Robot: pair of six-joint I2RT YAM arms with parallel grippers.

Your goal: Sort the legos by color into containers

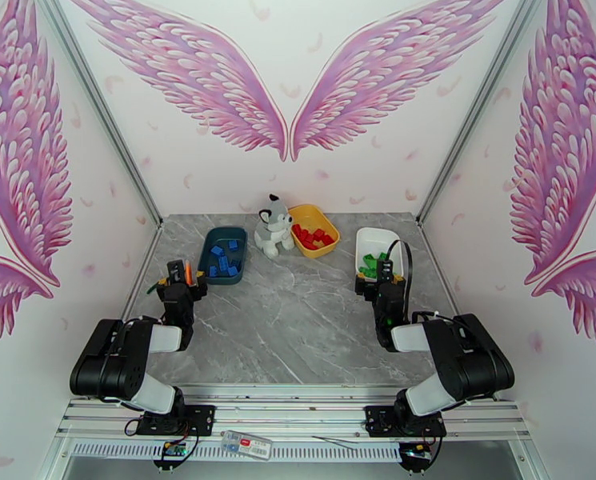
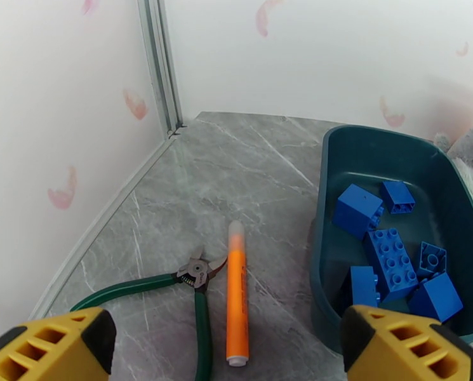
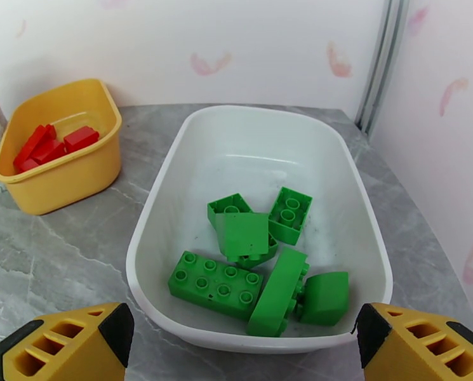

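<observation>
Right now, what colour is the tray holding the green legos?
The tray is white, clearest in right wrist view.

Robot-lab test booth: aluminium frame posts (image 1: 98, 106), mural walls (image 1: 298, 42) (pink wings (image 1: 210, 82)), marble-look table (image 1: 298, 314).

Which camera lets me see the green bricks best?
The right wrist camera. The green bricks lie close up in the white tray, with studs clear enough to count. The top camera shows them as a tiny green patch in that tray.
</observation>
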